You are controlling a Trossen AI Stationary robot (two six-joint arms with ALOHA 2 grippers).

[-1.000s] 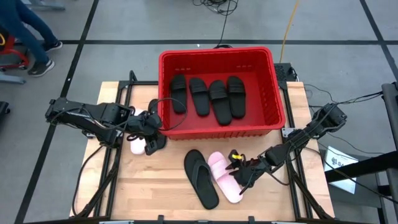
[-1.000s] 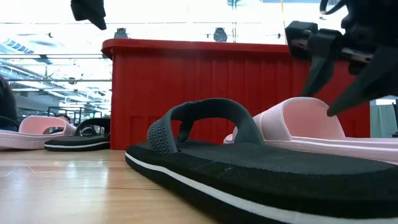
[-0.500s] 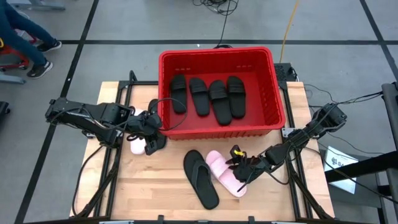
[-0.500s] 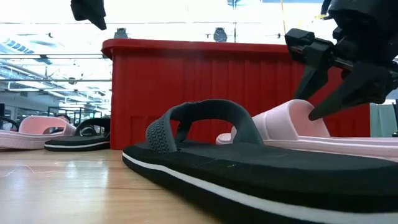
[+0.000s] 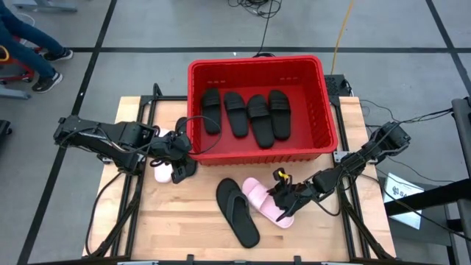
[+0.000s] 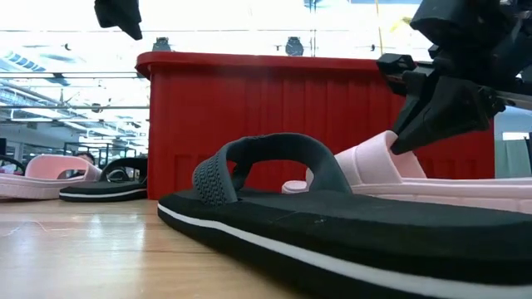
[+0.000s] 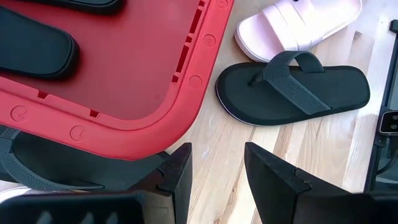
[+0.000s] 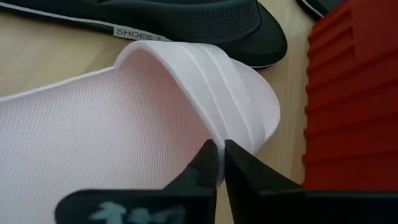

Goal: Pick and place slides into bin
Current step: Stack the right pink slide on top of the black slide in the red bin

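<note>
Right pincer (image 8: 219, 163) clamps tight on the pink slide's (image 5: 259, 197) strap, beside the black thong (image 5: 237, 211); left pincer (image 7: 217, 168) waits part open, empty, by the bin (image 5: 327, 125).

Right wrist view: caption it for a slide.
Right gripper shut on the pink slide's strap, beside a black flip-flop and the red bin.

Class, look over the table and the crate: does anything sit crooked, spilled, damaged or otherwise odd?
Nothing looks damaged or spilled. Four black sandals lie side by side in the red crate. The only unsettled item is the pink sandal in front of the crate: the right gripper is shut on its strap, beside a black flip-flop.
</note>
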